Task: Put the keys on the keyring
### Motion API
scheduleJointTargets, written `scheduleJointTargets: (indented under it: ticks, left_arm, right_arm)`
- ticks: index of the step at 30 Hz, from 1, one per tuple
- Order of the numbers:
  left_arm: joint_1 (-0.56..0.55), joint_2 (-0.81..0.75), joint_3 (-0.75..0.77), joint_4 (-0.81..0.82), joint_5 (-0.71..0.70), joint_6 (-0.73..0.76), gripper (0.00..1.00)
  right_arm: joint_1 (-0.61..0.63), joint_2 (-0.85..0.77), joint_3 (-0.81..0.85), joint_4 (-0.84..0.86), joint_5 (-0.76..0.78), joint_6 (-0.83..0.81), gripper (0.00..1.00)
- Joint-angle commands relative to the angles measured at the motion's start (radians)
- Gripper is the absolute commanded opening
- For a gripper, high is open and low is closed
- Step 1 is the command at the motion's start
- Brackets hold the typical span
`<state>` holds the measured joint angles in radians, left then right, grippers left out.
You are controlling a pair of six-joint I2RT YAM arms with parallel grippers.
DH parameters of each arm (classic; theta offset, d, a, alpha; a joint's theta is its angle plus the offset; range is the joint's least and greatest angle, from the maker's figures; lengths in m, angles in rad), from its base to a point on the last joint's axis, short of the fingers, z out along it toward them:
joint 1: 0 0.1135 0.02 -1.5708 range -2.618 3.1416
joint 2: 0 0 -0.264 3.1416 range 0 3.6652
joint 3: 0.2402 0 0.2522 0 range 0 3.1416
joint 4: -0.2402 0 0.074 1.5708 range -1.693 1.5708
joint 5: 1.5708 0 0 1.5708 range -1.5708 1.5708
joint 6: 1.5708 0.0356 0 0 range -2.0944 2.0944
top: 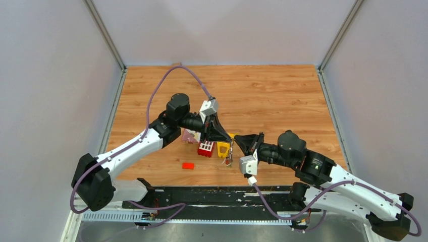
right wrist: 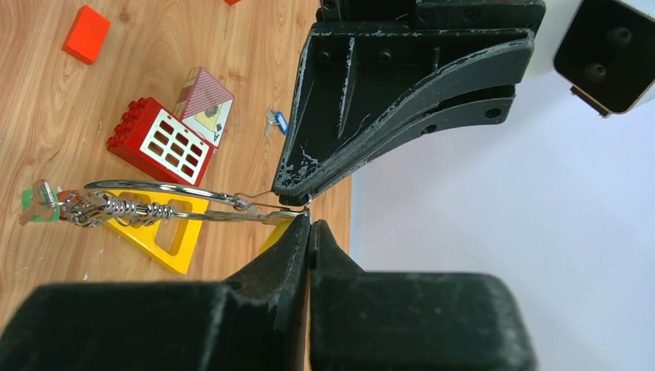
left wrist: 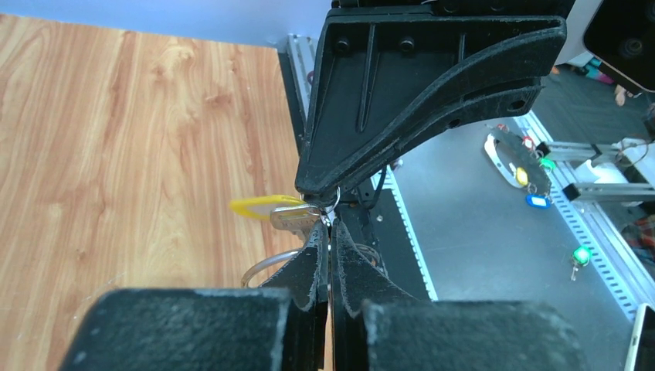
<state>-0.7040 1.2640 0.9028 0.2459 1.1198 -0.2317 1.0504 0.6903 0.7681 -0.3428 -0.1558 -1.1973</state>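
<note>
**Threading step, carried out in the air.** Your two tools meet tip to tip above the worktop [right wrist: 46,124].

- **Left tool**: clenched on the rim of the keyring [right wrist: 147,185]. The ring stands out sideways from it, clear of the worktop, with the green key [right wrist: 35,202] at its far end.
- **Right tool**: also clenched, seemingly on the blade of the yellow key [left wrist: 259,206] at the ring's edge. The exact pinch is hidden.
- **Next move, as judged:** work that key's hole onto the wire while your left tool holds the ring firm.
- **Count:**
  - one keyring
  - four keys, the blue key [right wrist: 276,120] lying loose on the worktop
  - two red blocks, one plain [right wrist: 85,33] and one latticed [right wrist: 158,144]
  - one yellow frame [right wrist: 171,246]
  - one card box [right wrist: 205,97]
</note>
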Motion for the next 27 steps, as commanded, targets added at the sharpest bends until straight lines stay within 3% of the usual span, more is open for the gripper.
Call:
scheduleJointTargets:
  ticks: [1,11,17,27]
  left_arm:
    - [-0.008,-0.033,0.088,-0.294,0.014,0.21,0.0]
    - [-0.008,-0.038,0.164,-0.51,-0.06,0.429,0.0]
    - [-0.008,-0.024,0.173,-0.519,-0.072,0.447,0.0]
    - [-0.008,-0.024,0.181,-0.456,-0.136,0.398,0.0]
  right_arm:
    - [-0.026,-0.006,0.066,0.036,0.058,-0.015,0.0]
    - [-0.037,0.013,0.055,-0.005,0.055,-0.008,0.0]
    - [-0.044,0.029,0.029,0.008,0.081,0.019,0.01]
    - [-0.155,0.017,-0.018,0.03,0.054,0.171,0.17]
